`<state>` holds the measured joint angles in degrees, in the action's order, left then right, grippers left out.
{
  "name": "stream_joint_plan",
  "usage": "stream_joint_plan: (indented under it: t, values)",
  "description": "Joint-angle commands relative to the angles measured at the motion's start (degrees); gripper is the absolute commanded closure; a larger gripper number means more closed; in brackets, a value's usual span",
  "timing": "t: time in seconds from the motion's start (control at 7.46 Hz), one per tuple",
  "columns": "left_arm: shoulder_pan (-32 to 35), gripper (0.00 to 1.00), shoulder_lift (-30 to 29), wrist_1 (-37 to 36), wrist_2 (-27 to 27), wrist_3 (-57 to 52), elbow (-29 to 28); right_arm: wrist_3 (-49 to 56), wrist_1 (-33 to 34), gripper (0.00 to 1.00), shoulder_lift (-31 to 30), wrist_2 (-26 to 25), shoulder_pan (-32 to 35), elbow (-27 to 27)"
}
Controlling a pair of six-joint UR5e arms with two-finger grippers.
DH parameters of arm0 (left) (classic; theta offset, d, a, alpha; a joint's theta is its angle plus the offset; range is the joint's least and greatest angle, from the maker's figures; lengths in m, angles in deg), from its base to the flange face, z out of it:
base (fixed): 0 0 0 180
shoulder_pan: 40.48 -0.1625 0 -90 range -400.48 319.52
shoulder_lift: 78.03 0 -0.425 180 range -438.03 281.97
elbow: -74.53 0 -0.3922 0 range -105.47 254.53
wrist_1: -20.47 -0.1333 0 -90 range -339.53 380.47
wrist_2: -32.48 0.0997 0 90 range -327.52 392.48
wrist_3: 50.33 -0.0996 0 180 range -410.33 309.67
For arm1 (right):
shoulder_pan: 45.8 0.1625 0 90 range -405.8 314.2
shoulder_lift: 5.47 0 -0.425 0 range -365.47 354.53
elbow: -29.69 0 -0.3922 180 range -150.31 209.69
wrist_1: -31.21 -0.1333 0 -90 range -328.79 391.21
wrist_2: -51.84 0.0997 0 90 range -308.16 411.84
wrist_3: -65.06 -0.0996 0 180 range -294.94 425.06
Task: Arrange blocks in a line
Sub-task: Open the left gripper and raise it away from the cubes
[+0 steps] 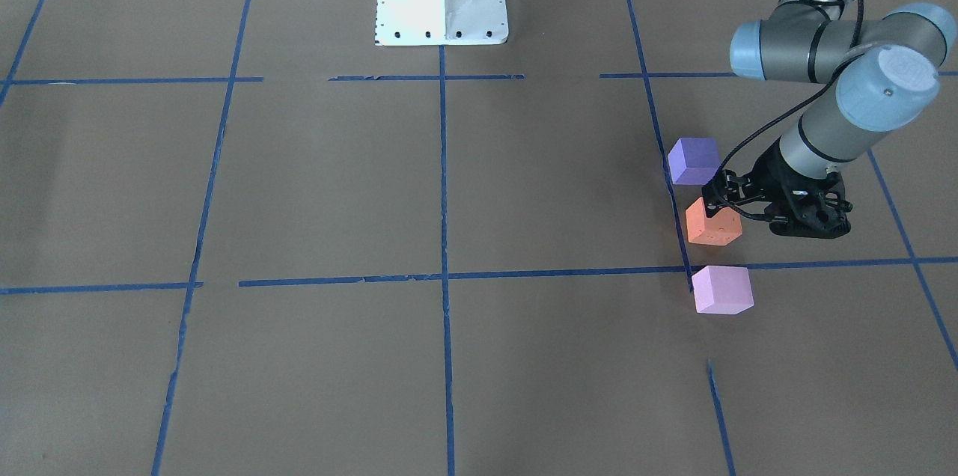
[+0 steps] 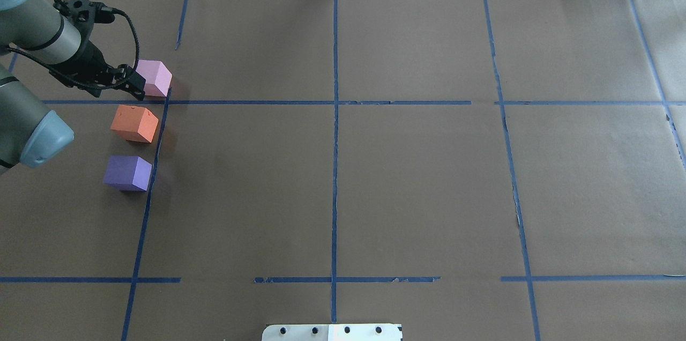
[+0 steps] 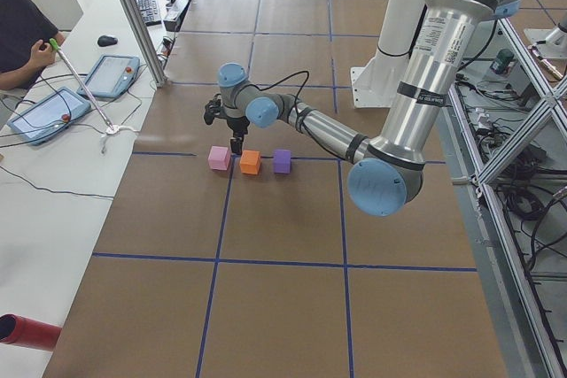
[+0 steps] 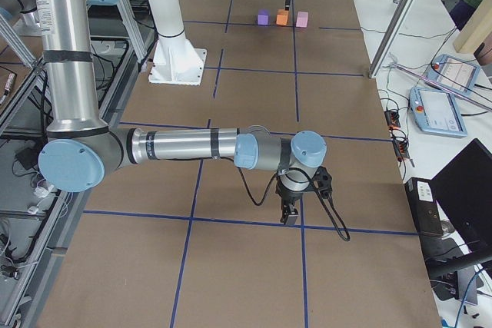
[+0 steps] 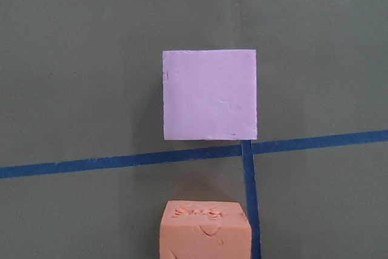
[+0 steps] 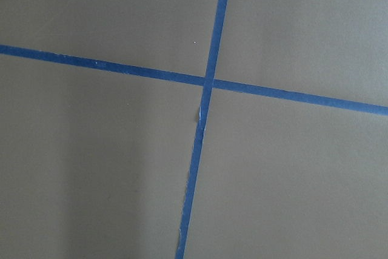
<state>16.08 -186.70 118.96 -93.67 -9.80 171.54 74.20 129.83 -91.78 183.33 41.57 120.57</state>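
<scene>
The orange block (image 2: 135, 123) sits in the middle of a short row near the table's left edge, in the half farther from the robot. The pink block (image 2: 155, 77) lies beyond it toward the far-left corner, and the purple block (image 2: 127, 172) lies on its nearer side. All three rest flat on the brown table (image 2: 407, 185), apart from one another with roughly even gaps. They hug the outer side of a blue tape line (image 2: 140, 244) that runs from near edge to far edge and seems to serve as the guide for the row. The orange one is turned slightly out of square with its neighbours and sits a touch farther from the tape, so the line looks formed but not quite tidy.

The left gripper (image 2: 136, 86) hangs above the gap between pink and orange, pointing down and carrying nothing. Whether its jaws are spread or pressed together I cannot tell. Its wrist view shows both blocks beneath and no fingertips. Placed there, it could straighten the orange block or simply lift away.

The right gripper (image 4: 290, 217) waits low over a tape crossing toward the table's right edge, well apart from the blocks and out of the way. Its jaws cannot be judged either.
</scene>
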Motion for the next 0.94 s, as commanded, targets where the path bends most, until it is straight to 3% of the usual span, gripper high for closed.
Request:
stream_joint_plan:
  t: [0.0,0.4,0.8]
  values:
    - [0.48,0.00,-1.19,-1.79,-0.06,2.89,3.53,0.00,0.00,0.00,0.00,0.00,0.00,0.00]
    - [10.73,0.00,0.55,-3.38,-1.63,-11.02,2.84,0.00,0.00,0.00,0.00,0.00,0.00,0.00]
    - [24.70,0.00,7.31,-3.30,-5.86,-27.03,-0.67,0.00,0.00,0.00,0.00,0.00,0.00,0.00]
